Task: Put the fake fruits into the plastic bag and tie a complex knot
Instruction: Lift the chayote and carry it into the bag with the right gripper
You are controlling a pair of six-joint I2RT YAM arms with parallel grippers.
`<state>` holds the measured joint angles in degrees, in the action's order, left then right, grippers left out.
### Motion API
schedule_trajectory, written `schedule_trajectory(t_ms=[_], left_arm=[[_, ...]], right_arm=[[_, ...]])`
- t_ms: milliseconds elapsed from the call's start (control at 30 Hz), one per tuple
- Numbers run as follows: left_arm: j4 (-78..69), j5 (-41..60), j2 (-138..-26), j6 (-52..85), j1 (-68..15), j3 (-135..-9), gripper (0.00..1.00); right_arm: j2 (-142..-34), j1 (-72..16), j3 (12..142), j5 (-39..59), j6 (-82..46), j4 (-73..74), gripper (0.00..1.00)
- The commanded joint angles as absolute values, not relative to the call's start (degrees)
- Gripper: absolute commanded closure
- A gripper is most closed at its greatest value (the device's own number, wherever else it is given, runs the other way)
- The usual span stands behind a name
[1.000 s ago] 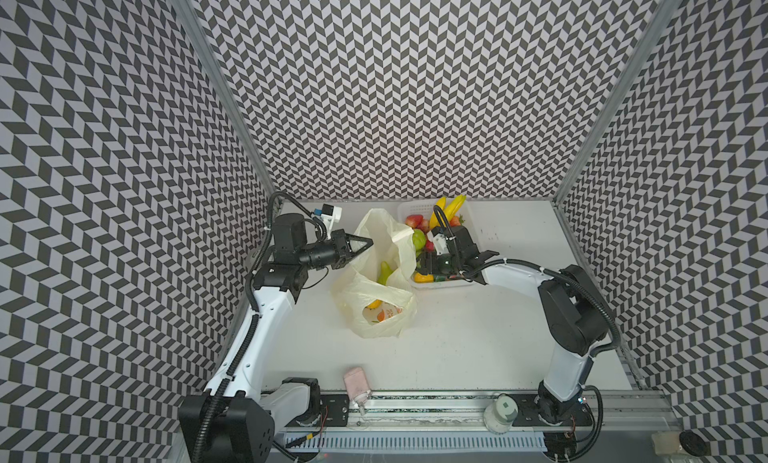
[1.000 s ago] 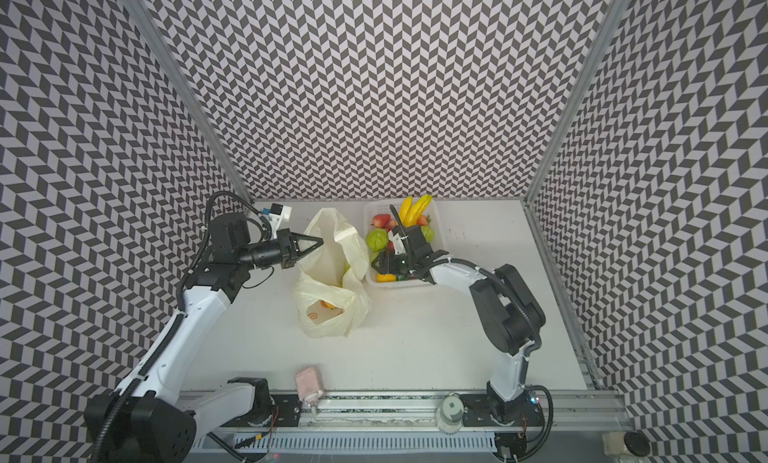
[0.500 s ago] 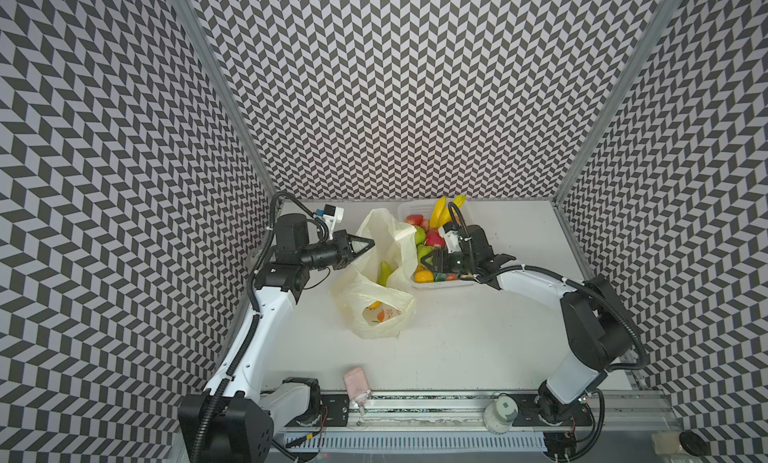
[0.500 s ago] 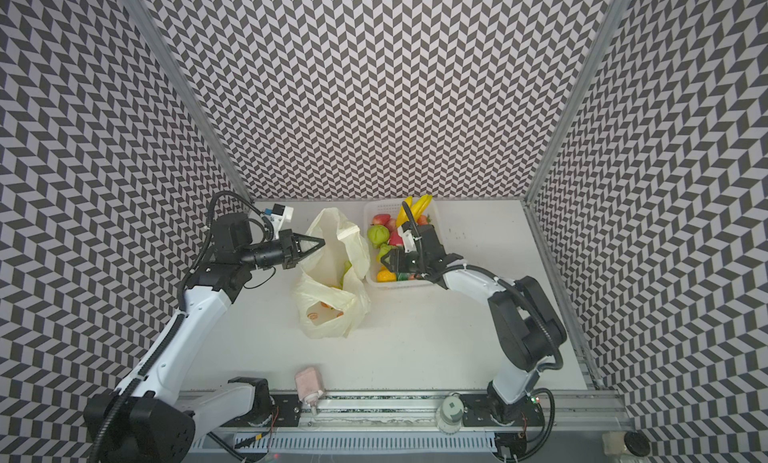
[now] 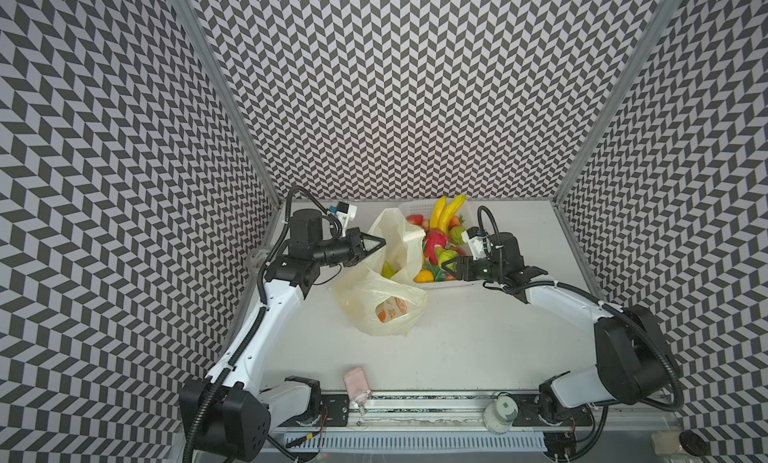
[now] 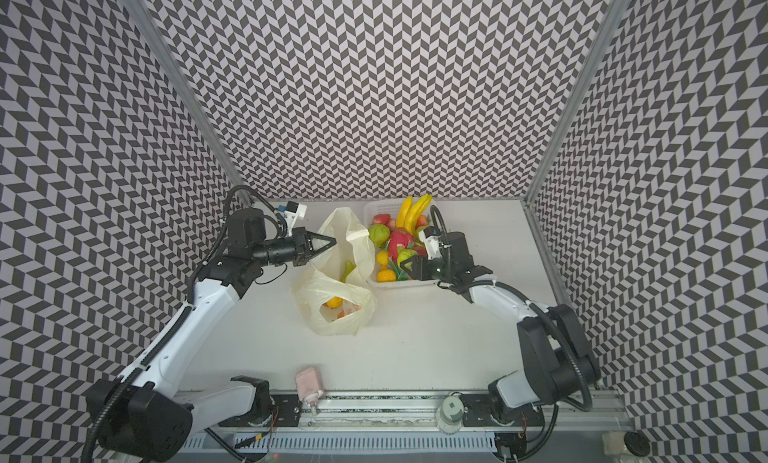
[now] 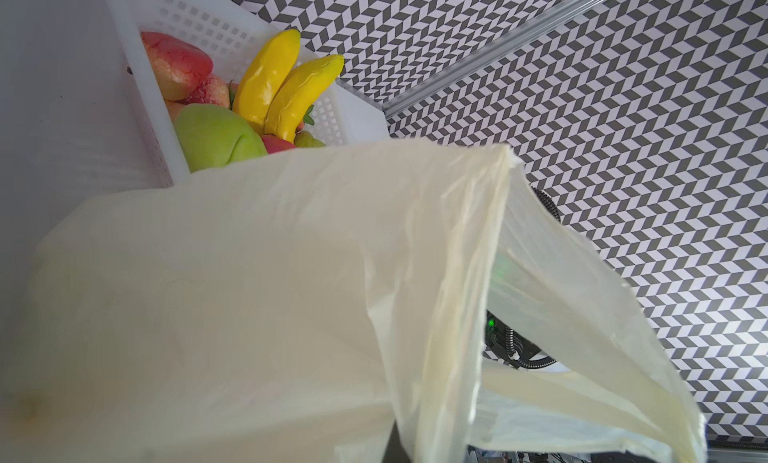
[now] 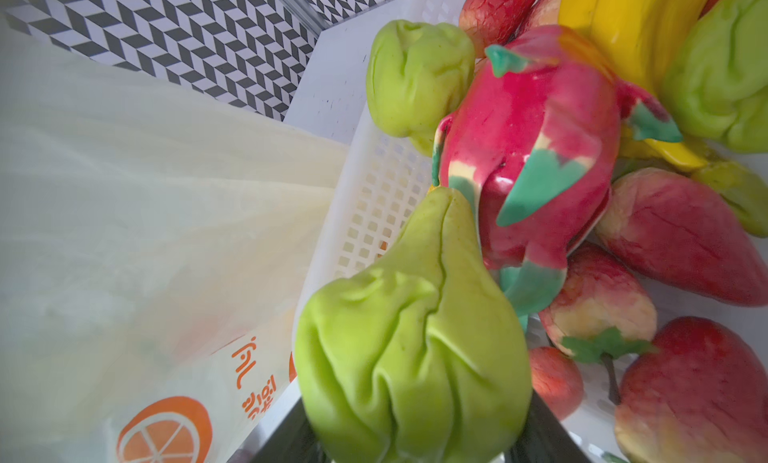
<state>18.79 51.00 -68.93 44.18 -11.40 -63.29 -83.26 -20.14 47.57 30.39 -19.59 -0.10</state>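
Jaws around fruit [image 8: 415, 357], tip probably outward

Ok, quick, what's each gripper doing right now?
Left gripper: closed, pinching the plastic bag at its rim.
Right gripper: closed around a bumpy green fruit.

A raised side of the plastic bag [image 5: 409, 236] fences off the basket [image 5: 451, 285].

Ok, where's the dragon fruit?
In both top views the dragon fruit lies in the white basket right of the bag, between the bananas and the right gripper's green fruit.
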Motion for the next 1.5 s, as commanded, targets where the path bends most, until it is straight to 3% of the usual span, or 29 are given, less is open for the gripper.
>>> schedule_trajectory(t_ms=[0,433,867,1167,1467], left_arm=[[19.6,49.5,-69.4,43.1,-12.0,-65.9,1.0],[19.9,49.2,-71.9,42.2,-12.9,-68.6,1.0],[32.5,45.2,-73.3,31.9,-10.6,-72.6,1.0],[33.1,45.8,-73.7,30.9,-10.3,-73.1,1.0],[32.4,46.2,-74.0,31.4,-10.3,-73.0,1.0]], right_arm=[[-79.8,-19.0,46.2,33.5,-17.0,3.1,0.5],[-74.0,-18.8,44.1,38.5,-16.6,2.5,0.5],[-69.2,-19.1,43.2,42.5,-16.6,1.1,0.5],[-62.0,-19.7,42.5,45.2,-17.2,-2.6,0.5],[-55.7,-29.4,42.5,46.1,-24.5,0.2,0.51]])
